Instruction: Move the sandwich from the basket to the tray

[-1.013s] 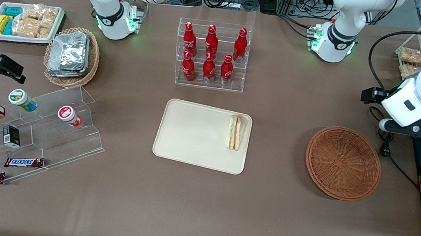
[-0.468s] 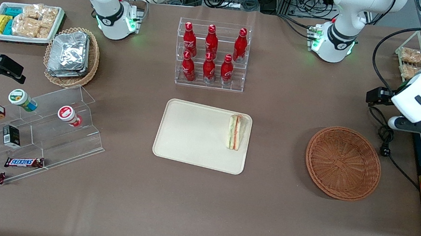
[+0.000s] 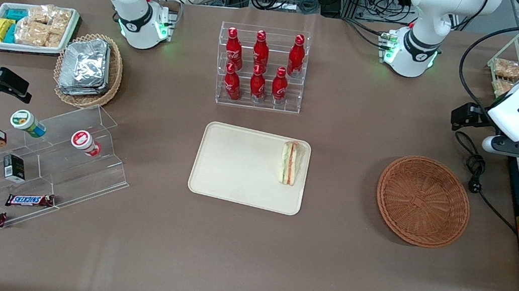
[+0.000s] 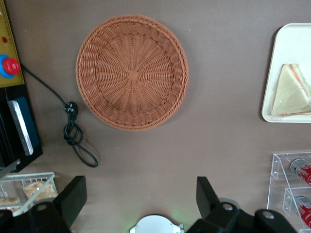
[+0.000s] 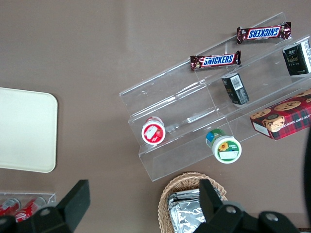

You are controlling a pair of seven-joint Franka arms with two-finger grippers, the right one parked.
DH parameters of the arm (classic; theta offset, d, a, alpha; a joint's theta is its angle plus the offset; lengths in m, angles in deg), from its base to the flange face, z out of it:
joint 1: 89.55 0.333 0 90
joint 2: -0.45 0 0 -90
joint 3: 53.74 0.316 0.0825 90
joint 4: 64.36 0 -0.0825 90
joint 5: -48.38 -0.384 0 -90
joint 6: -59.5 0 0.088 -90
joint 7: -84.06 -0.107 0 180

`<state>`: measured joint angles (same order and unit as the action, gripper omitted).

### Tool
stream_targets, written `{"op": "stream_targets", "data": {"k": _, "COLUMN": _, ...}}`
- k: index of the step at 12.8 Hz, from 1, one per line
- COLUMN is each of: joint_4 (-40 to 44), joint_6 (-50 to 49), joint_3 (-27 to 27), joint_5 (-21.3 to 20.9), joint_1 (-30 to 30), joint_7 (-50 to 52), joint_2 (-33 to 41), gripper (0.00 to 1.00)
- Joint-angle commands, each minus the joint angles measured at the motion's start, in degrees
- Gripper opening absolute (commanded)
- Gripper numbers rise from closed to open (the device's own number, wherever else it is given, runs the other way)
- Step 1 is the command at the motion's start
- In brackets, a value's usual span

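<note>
1. Tabletop (image 3: 322, 276), brown, near edge: nothing of the task here.

2. Basket (image 3: 423, 201), round, reddish-brown wicker, toward the working arm's end of the tabletop. We find nothing in it; the wrist view shows its woven floor (image 4: 132, 73) bare from rim to rim.

3. Tray (image 3: 236, 167), cream, rectangular, low rim, near the middle of the tabletop and well apart from the basket.

4. Sandwich (image 3: 289, 163), wrapped wedge with green and orange-red layers. It lies flat on the tray, just inside the short edge that faces the basket, touching nothing else. The wrist view (image 4: 290, 91) confirms it within the rim.

5. Gripper (image 4: 138, 194), raised above the tabletop near the working arm's end, farther from the front camera than the basket. We see its two dark fingers (image 4: 73, 196) spread wide with nothing between them.

6. Bottle rack (image 3: 260, 67), clear, with red bottles, farther from the front camera than the tray. Not of the task.

Status: we judge the placing done, since the sandwich rests on the tray and the basket holds nothing. The step in hand looks like the pull-away. The next move, in our judgement, calls only for the arm to park clear of the basket and tray, with no further grasp needed.
</note>
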<state>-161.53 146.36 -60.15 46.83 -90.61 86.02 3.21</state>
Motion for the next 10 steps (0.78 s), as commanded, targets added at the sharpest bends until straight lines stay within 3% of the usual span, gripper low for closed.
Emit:
{"op": "stream_targets", "data": {"k": 1, "joint_4": -0.4, "joint_6": 0.9, "joint_3": -0.4, "joint_5": 0.9, "joint_1": 0.9, "joint_7": -1.6, "joint_2": 0.6, "gripper": 1.0}}
{"op": "stream_targets", "data": {"k": 10, "joint_4": -0.5, "joint_6": 0.5, "joint_3": -0.4, "joint_5": 1.0, "joint_1": 1.0, "joint_7": -1.5, "joint_2": 0.5, "gripper": 1.0}}
